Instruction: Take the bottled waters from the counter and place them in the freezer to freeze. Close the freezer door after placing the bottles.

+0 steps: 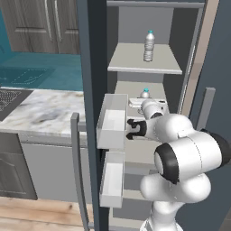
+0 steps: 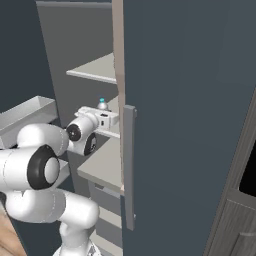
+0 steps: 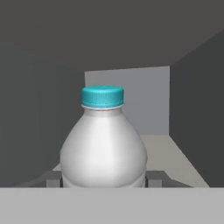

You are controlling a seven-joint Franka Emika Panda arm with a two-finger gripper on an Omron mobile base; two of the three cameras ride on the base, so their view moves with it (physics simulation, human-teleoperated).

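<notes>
Standing open in the middle of the left base view, the freezer (image 1: 180,40) shows pale grey shelves and walls behind its dark slate frame. On the upper shelf (image 1: 144,63), near the top of that view, one bottled water (image 1: 149,46) stands upright by itself: clear ribbed plastic with a light blue cap. The freezer door (image 1: 92,90) is swung out at centre left, its long grey bar handle (image 1: 76,167) low in the frame, and its two white bins (image 1: 112,122) hold nothing that can be seen.

A second bottle (image 3: 103,144) sits at the level of the next shelf down (image 2: 102,167). The hand view looks straight at its rounded shoulder and blue cap from close up, upright, with the freezer's back wall behind it. The gripper (image 3: 103,178) is pinching this bottle, one dark finger tip (image 3: 53,178) showing on each side of its body at the bottom of the frame. From the right base view just the cap pokes up above the white hand; whether the bottle's base already rests on the shelf is hard to tell.

The marble counter (image 1: 45,110) lies at middle left of the left base view.
</notes>
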